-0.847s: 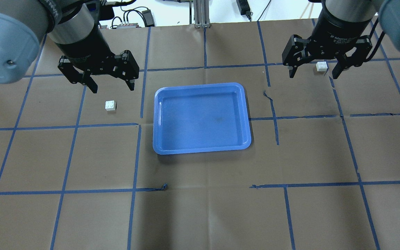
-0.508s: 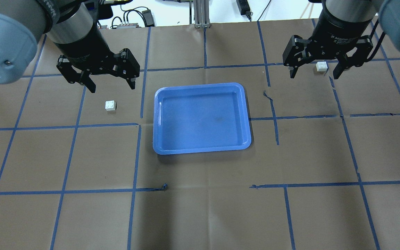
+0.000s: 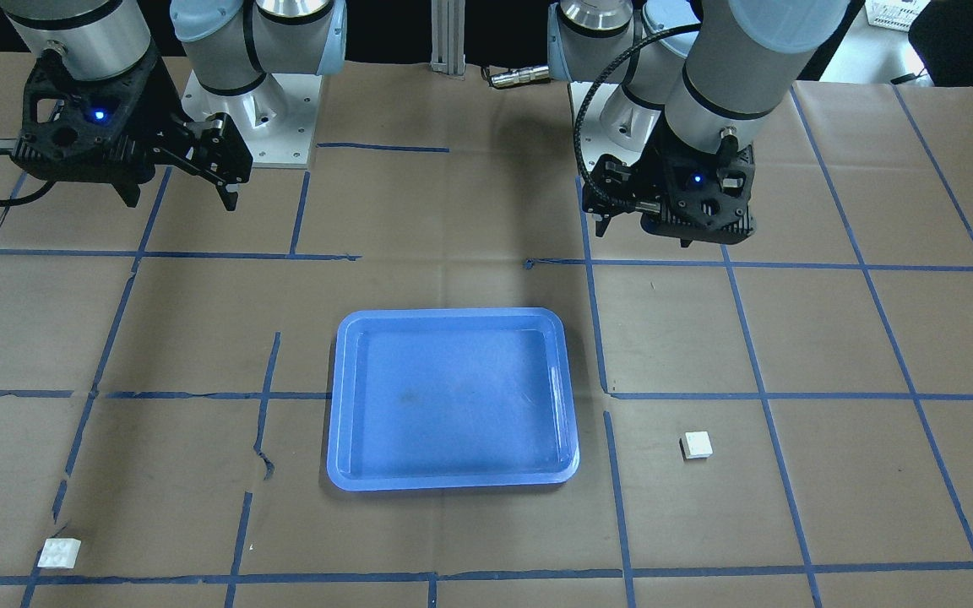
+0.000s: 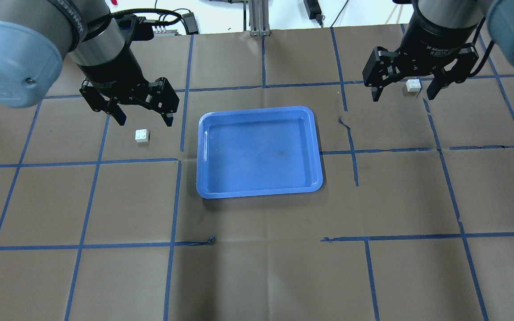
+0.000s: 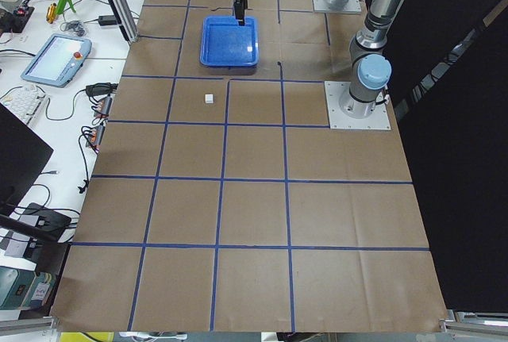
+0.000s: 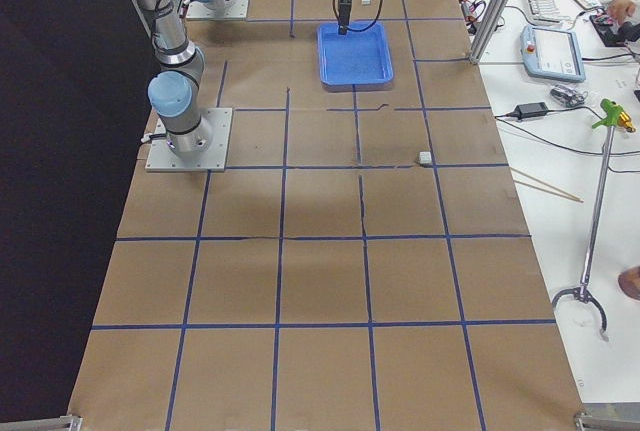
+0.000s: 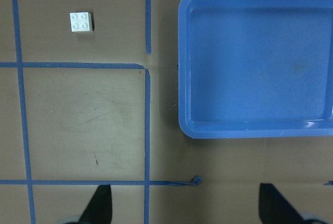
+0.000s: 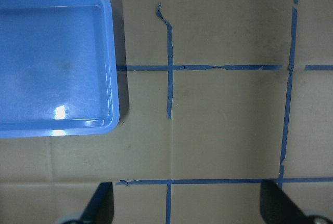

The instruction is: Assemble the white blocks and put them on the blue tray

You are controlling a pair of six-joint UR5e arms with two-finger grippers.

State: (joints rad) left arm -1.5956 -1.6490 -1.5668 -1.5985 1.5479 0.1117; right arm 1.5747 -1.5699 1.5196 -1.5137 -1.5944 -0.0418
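One white block [image 4: 142,135] lies on the paper left of the blue tray [image 4: 257,109]. It also shows in the left wrist view [image 7: 81,22] and the front view [image 3: 696,445]. My left gripper [image 4: 144,120] hangs open and empty above the table, short of that block. The other white block [image 4: 413,85] lies far right of the tray, also seen in the front view [image 3: 58,553]. My right gripper [image 4: 403,96] hangs open and empty high above the table; this block shows between its fingers in the overhead view. The tray [image 3: 453,314] holds nothing. The right wrist view shows the tray [image 8: 115,68] but no block.
The table is covered in brown paper with a blue tape grid [image 4: 176,200]. Cables and devices [image 4: 181,20] lie beyond the far edge. Both arm bases [image 3: 250,110] stand at the robot's side of the table.
My left gripper has moved toward the left white block and turned slightly. My right gripper has hardly moved. Both blocks and the tray lie where they were.
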